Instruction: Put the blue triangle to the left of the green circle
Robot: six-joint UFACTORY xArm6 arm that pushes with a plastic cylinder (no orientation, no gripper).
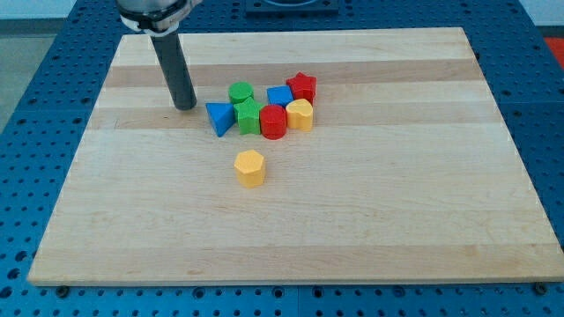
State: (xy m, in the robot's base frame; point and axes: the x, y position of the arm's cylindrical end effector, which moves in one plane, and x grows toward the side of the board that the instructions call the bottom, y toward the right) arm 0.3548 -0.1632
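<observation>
My tip [185,106] stands on bare board [132,202] just left of the blue triangle [218,117], nothing between us. The triangle's right side is blocked by the green star-like block [249,116]; the green circle [240,92] sits just above them. Below, only the lone yellow block [249,167] interrupts open wood.

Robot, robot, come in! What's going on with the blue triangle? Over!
My tip left of the cluster, apart from it. Blue triangle below-left of green circle. Green star against the triangle's right.
</observation>
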